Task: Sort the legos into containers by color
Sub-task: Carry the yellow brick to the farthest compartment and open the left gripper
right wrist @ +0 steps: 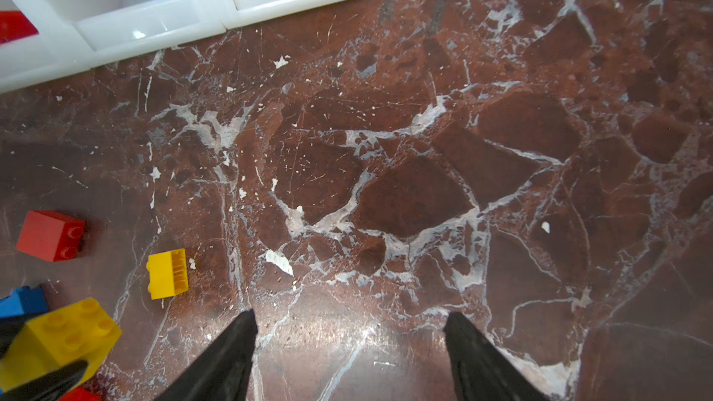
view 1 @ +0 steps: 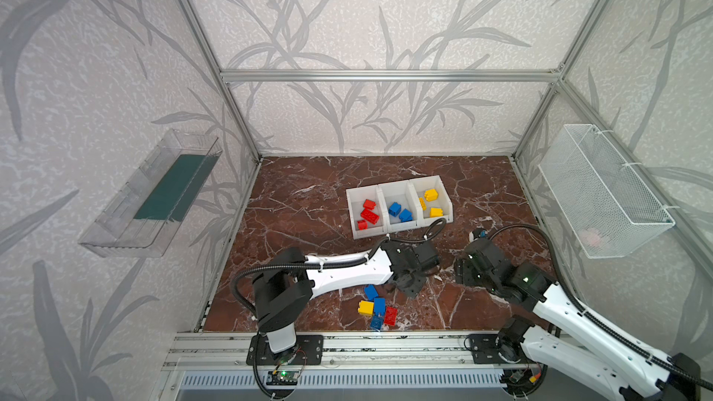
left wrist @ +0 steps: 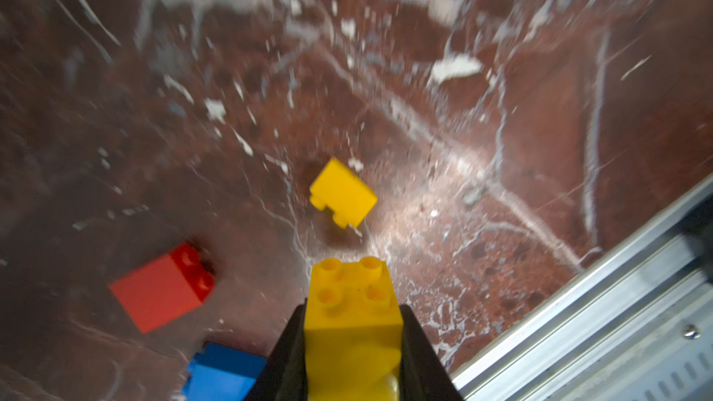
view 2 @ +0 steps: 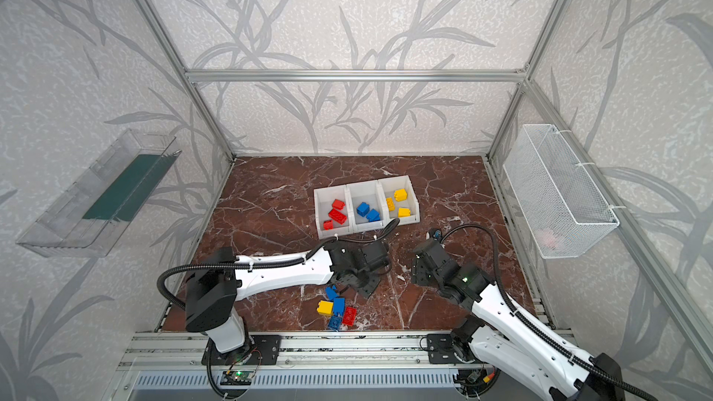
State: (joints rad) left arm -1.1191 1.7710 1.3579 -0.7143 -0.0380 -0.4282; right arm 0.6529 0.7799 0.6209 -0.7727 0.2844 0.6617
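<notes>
Left fingers [left wrist: 287, 360] clamp yellow lego [left wrist: 353, 322]

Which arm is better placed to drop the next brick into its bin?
Left. The left gripper is shut on a yellow brick, so it only needs carrying to the bin holding yellow bricks. The right gripper hangs open and empty over the table.

1. The far marble tabletop [left wrist: 347, 52] was smeared by blur in the left wrist view.
2. There, the gripped yellow brick [left wrist: 353, 302] and a blue brick [left wrist: 223, 372] were cut off by the picture's edge.
3. The white containers [right wrist: 154, 28] were cropped in the right wrist view.
4. In both top views, that yellow brick was hidden beneath the left arm [view 1: 347, 268].
5. A pale pink thing [view 1: 592, 239] inside the wire basket [view 1: 602, 187] was too faint to be identified.
</notes>
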